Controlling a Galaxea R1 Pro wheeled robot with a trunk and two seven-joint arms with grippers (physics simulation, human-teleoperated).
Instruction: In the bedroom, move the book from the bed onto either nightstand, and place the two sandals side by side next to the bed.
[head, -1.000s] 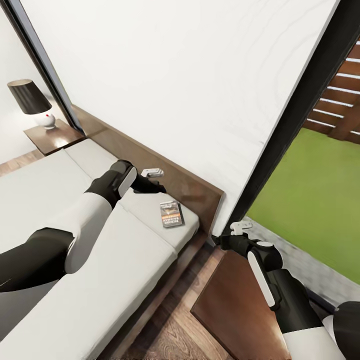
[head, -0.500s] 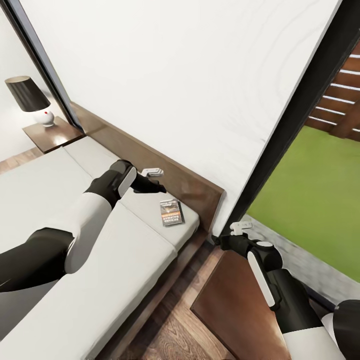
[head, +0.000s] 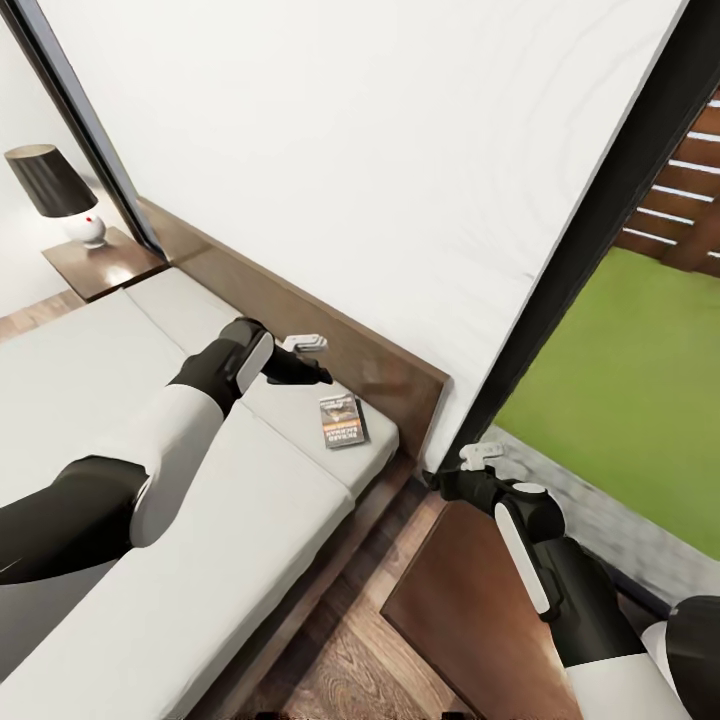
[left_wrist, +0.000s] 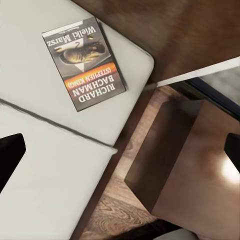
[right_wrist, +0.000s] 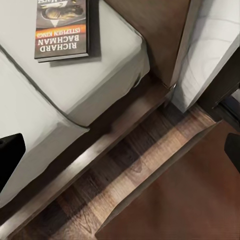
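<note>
The book (head: 342, 421) lies flat on the pale mattress of the bed (head: 200, 560), near its corner by the dark headboard (head: 300, 315). My left gripper (head: 305, 345) hovers open just above and beside the book, holding nothing. The left wrist view looks down on the book (left_wrist: 85, 62) and the nightstand (left_wrist: 195, 165). My right gripper (head: 480, 455) is open and empty over the far edge of the near nightstand (head: 480, 610). The right wrist view takes in the book (right_wrist: 62, 27) and the nightstand top (right_wrist: 185, 200). The sandals are out of view.
A strip of wood-plank floor (head: 350, 590) separates the bed frame from the near nightstand. A second nightstand (head: 100, 268) with a black-shaded lamp (head: 55, 190) stands past the bed's far side. White wall rises behind the headboard; tall black-framed glass (head: 590, 270) shows lawn on the right.
The whole picture has shifted slightly, so the camera moved. Both grippers and the arms keep their places relative to one another.
</note>
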